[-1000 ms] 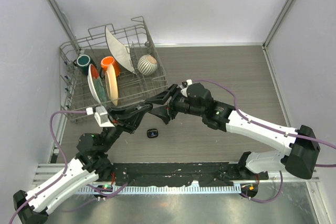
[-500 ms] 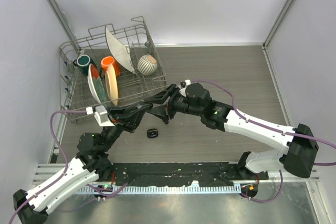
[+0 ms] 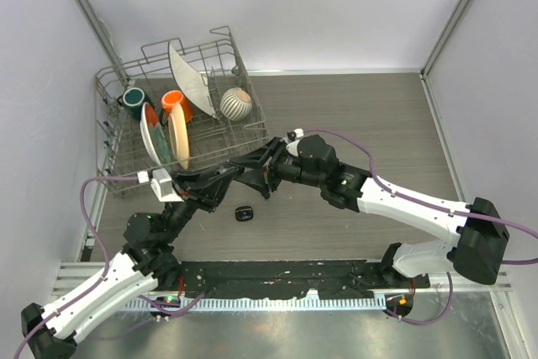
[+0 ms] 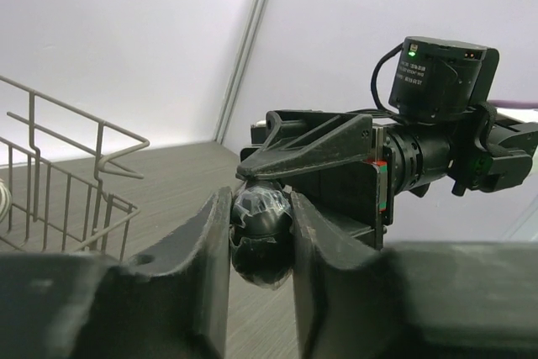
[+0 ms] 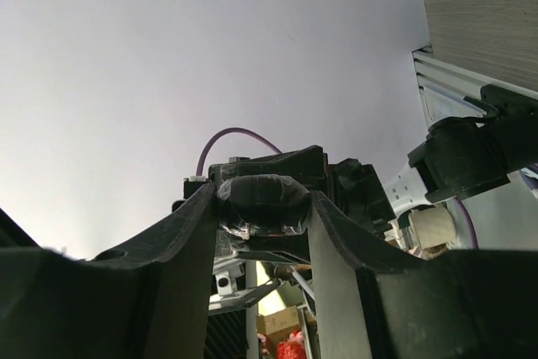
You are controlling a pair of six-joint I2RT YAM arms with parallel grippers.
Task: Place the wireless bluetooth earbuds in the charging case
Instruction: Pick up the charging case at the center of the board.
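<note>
Above the table (image 3: 378, 124), just in front of the rack (image 3: 206, 155), the two arms met tip to tip. The left gripper (image 4: 261, 208) was starting to open around the case (image 4: 262, 229), a glossy black oval held clear of the wood with its rounded body bulging between the two fingers. The right gripper (image 5: 262, 195) reached in from the opposite side and was closed around the same case. In its own wrist view the oval filled the gap between its fingers and appeared to touch both. In the left wrist view one right finger lay across the top of the case.

On the table just below the meeting grippers, apart from both, lay a small black piece (image 3: 245, 213) with a pale glint. It was too small in the overhead view to tell whether it was an earbud. Neither wrist view showed inside the case.

In the rack, at the table's far left, stood plates on edge, an orange cup (image 3: 174, 101) and a striped bowl (image 3: 236, 102).
</note>
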